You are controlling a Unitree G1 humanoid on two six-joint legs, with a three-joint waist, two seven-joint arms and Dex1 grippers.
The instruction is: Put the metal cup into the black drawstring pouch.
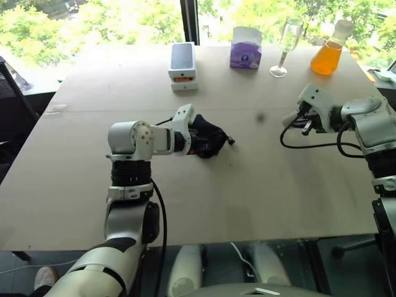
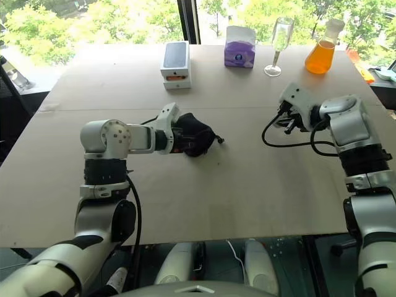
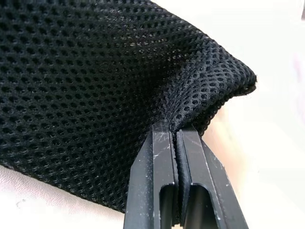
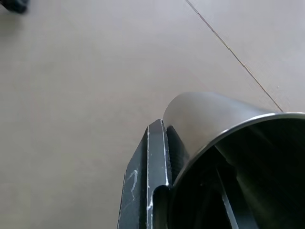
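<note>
The left tool (image 3: 177, 143) is clamped on the black drawstring pouch (image 1: 209, 137), its two fingers pressed together with a fold of the mesh fabric pinched between them, near one corner of the bag. The pouch sits bunched up at the middle of the worktop (image 1: 204, 192), just past the tool toward 3 o'clock, with its thin cord ending at a small toggle (image 1: 231, 142) on the far side of the bag from the tool.

The right tool (image 1: 304, 119) is clamped on the metal cup (image 4: 224, 143): in the right wrist view one finger (image 4: 152, 176) lies against the outside of the cup's wall and the other shows inside the rim, so the wall is gripped between them. The cup is tilted, its open mouth turned back toward the wrist. It is held over the worktop at about 3 o'clock from the pouch, well apart from it, and whether it touches the surface cannot be told.

Along the far edge, from 11 to 1 o'clock, stand a white phone box (image 1: 183, 67), a purple tissue pack (image 1: 245, 48), a clear wine glass (image 1: 286, 47) and a flask of orange liquid (image 1: 328, 54)
</note>
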